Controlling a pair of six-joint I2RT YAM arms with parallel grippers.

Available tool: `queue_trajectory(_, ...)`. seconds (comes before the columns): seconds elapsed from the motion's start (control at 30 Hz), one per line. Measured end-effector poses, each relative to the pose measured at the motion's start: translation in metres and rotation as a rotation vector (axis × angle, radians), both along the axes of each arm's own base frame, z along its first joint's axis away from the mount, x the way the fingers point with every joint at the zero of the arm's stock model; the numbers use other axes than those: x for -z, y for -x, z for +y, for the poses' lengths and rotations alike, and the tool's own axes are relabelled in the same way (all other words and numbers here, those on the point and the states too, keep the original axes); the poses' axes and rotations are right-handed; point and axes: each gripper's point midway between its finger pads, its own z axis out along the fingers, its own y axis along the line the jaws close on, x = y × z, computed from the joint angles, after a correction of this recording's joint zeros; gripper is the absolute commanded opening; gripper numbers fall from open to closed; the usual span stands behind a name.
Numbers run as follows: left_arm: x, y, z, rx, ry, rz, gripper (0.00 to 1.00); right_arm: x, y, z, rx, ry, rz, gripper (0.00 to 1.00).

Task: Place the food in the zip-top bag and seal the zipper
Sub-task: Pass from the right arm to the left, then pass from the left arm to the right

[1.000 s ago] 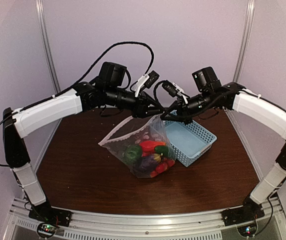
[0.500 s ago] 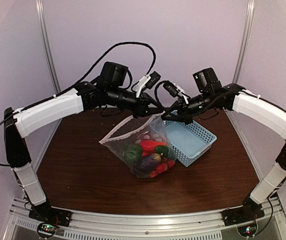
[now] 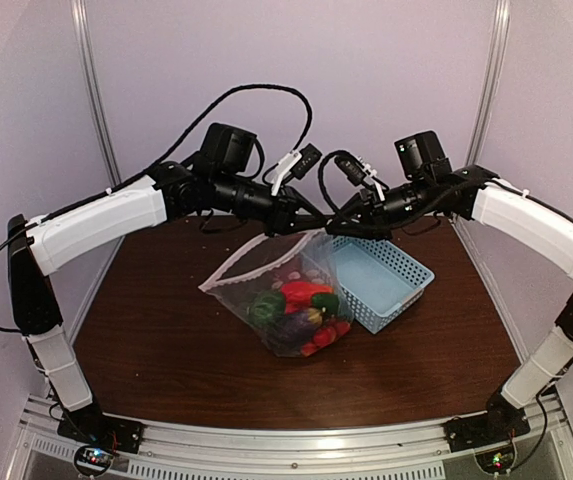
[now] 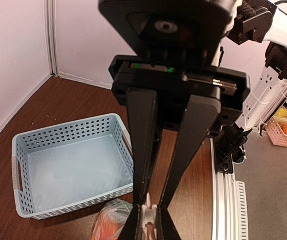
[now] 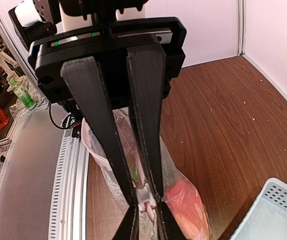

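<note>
The clear zip-top bag (image 3: 284,300) stands mid-table, its top corner lifted. Inside show red pieces (image 3: 301,292), a green pepper (image 3: 264,305) and the purple eggplant (image 3: 301,318). The pale zipper (image 3: 251,262) runs down-left from the held corner. My left gripper (image 3: 313,224) and right gripper (image 3: 338,226) meet at that corner. In the left wrist view the left gripper (image 4: 147,222) is shut on the white zipper (image 4: 147,212). In the right wrist view the right gripper (image 5: 146,204) is part open around the zipper (image 5: 146,196), with the bag (image 5: 186,200) below.
A light blue slotted basket (image 3: 406,272) sits right of the bag, touching it; it also shows in the left wrist view (image 4: 115,120) with nothing in it. Booth walls close the back and sides. The metal rail (image 3: 296,440) runs along the near edge.
The right arm has shifted slightly up, its gripper now part open at the bag's corner. The left arm and the bag have barely moved.
</note>
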Motion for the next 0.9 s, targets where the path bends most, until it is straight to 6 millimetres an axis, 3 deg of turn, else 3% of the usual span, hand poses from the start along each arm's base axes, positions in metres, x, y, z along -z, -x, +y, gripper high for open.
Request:
queue_trajectory(0.13, 0.0000, 0.0005, 0.0000, 0.002, 0.001, 0.001, 0.03, 0.0001, 0.0007, -0.0001, -0.007, 0.000, -0.007, 0.13)
queue_trajectory(0.33, -0.0003, 0.0014, -0.0003, 0.007, 0.002, 0.002, 0.03, 0.0005, 0.0012, -0.0002, -0.021, 0.001, -0.034, 0.23)
queue_trajectory(0.63, -0.0003, 0.0030, -0.0007, 0.016, 0.004, 0.007, 0.03, 0.0017, 0.0020, -0.0005, -0.032, 0.005, -0.053, 0.15)
queue_trajectory(0.77, 0.0002, 0.0028, -0.0009, 0.016, 0.004, 0.007, 0.03, 0.0023, 0.0022, -0.0006, -0.033, 0.006, -0.053, 0.26)
queue_trajectory(0.9, 0.0003, 0.0028, -0.0010, 0.016, 0.004, 0.008, 0.03, 0.0041, 0.0016, -0.0004, -0.034, 0.009, -0.052, 0.26)
